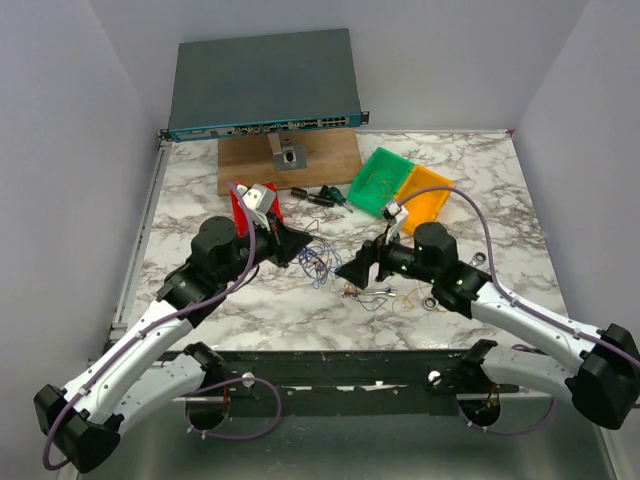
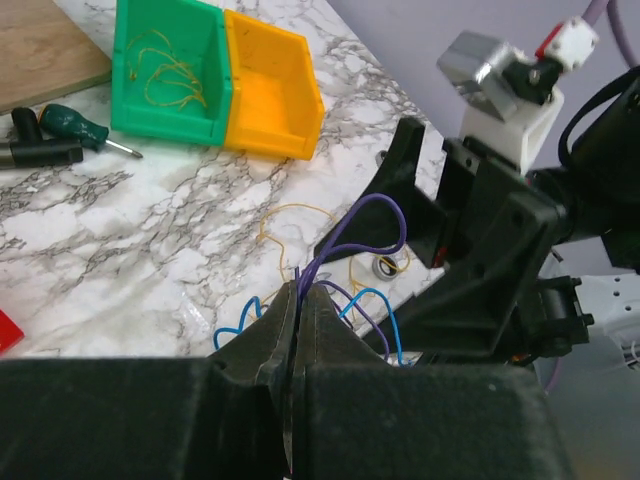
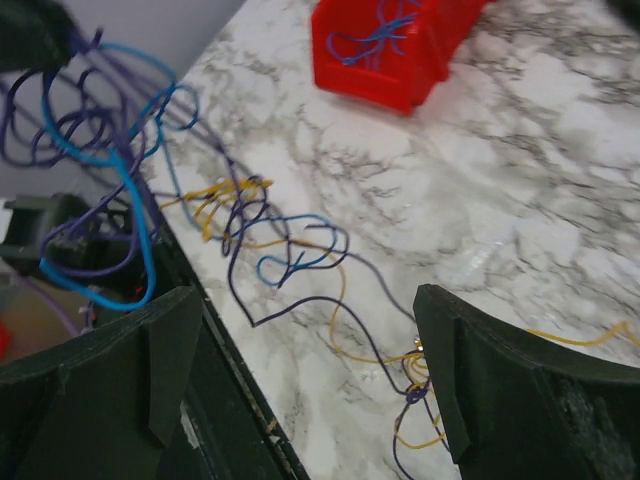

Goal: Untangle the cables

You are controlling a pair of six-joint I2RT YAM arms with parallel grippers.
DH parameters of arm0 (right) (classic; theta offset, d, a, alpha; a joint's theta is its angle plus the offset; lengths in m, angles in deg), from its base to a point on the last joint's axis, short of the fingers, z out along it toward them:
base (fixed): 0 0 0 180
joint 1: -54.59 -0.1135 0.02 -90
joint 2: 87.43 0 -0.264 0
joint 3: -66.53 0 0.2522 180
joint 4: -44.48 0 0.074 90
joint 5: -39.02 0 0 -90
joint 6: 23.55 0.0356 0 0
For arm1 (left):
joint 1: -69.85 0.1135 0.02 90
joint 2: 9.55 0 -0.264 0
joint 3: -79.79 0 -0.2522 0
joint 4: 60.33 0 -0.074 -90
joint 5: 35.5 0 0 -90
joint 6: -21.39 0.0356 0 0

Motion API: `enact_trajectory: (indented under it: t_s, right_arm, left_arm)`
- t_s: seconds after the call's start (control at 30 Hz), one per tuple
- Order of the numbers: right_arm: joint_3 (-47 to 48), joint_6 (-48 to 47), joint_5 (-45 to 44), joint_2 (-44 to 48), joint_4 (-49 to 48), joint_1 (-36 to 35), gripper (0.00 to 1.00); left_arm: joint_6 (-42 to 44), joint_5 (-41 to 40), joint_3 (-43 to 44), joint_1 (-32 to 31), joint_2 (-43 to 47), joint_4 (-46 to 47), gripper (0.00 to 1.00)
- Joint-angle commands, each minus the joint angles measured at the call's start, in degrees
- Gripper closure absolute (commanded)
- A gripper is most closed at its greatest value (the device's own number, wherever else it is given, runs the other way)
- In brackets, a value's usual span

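The cables [image 1: 318, 262] are thin purple, blue and yellow wires in a loose tangle at the middle of the marble table, between my two grippers. My left gripper [image 2: 298, 292] is shut on purple strands, and a purple loop [image 2: 370, 215] rises out of its tips; blue wire [image 2: 375, 300] curls just beyond. My right gripper [image 3: 310, 340] stands open, high over the table, its fingers [image 3: 170, 350] wide apart. Dark purple, yellow and blue strands [image 3: 300, 255] lie on the marble between them, untouched. A lifted bundle [image 3: 100, 130] hangs at the upper left of the right wrist view.
A red bin [image 1: 250, 205] behind the left gripper holds blue wire. A green bin [image 1: 380, 180] with yellow wires and an orange bin [image 1: 425, 195] stand at the back right. Screwdrivers [image 1: 325, 195], a wooden board [image 1: 290, 160] and a network switch [image 1: 265, 85] lie further back.
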State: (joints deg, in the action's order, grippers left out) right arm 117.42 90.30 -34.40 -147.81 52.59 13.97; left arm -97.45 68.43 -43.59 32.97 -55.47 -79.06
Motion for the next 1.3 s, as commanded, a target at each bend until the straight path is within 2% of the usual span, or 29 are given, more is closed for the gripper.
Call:
enact_trajectory:
  t_s: [0.0, 0.1, 0.17, 0.2, 0.33, 0.43, 0.5, 0.6, 0.7, 0.8, 0.87, 1.0, 1.13, 1.2, 1.27]
  right_arm:
    - [-4.85, -2.85, 8.24, 0.75, -15.73, -2.98, 0.04]
    - [-6.95, -1.95, 9.61, 0.4, -22.33, -3.41, 0.06]
    - [-5.98, -2.14, 9.42, -1.5, -22.86, -3.58, 0.11]
    - [-5.34, -2.15, 9.08, -2.77, -23.04, -3.72, 0.17]
    - [-4.05, -0.7, 6.8, -5.87, -23.95, -3.85, 0.47]
    - [-5.74, 1.52, -0.17, -4.54, -24.35, -3.85, 0.83]
    - [-7.24, 3.49, -7.6, -2.24, -22.32, -3.85, 0.99]
    - [-8.85, 5.63, -18.07, 2.52, -16.91, -3.84, 0.99]
    - [-8.18, 5.78, -23.71, 6.77, -10.71, -3.85, 0.99]
    - [-5.17, 4.57, -23.62, 9.21, -6.41, -3.83, 0.99]
    - [-2.36, 3.76, -22.17, 9.27, -4.06, -3.85, 0.99]
    - [5.46, 2.59, -20.69, 6.12, 2.07, -3.85, 0.99]
    - [11.7, 1.79, -21.17, 4.09, 7.58, -3.8, 0.99]
    - [13.84, 1.34, -20.53, 3.55, 9.13, -3.87, 0.99]
    - [16.04, 0.97, -19.44, 2.88, 10.75, -3.84, 0.99]
  left_arm:
    - [0.42, 1.99, 5.39, -0.09, -1.7, -4.56, 1.0]
    - [0.04, 4.71, 8.06, -0.05, -3.39, -4.59, 1.0]
    - [-0.31, 6.88, 9.23, -0.1, -4.26, -3.84, 1.0]
    - [-0.68, 7.79, 9.66, -0.1, -4.69, -3.38, 1.0]
    - [-2.12, 9.1, 10.99, -0.01, -5.68, -2.05, 1.0]
    - [-2.02, 7.6, 12.27, 0.36, -5.54, -3.13, 1.0]
    - [-1.76, 3.37, 12.99, 0.95, -4.67, -5.55, 1.0]
    - [-2.84, -5.47, 11.97, 2.52, -2.66, -9.14, 1.0]
    - [-3.24, -8.25, 8.63, 3.89, -0.99, -9.47, 1.0]
    - [-3.26, -6.37, 5.06, 3.96, -0.84, -7.66, 0.79]
    - [-3.57, -4.32, 3.05, 4.01, -1.35, -5.9, 0.71]
    - [-3.81, -2.52, 0.24, 3.93, -2.38, -3.19, 0.68]
    - [-4.07, -3.51, -1.43, 3.93, -3.11, -2.51, 0.75]
    - [-3.53, -0.4, -2.57, 3.85, -3.43, -0.27, 0.69]
    - [-3.42, 2.19, -3.76, 3.55, -3.98, 2.68, 0.53]
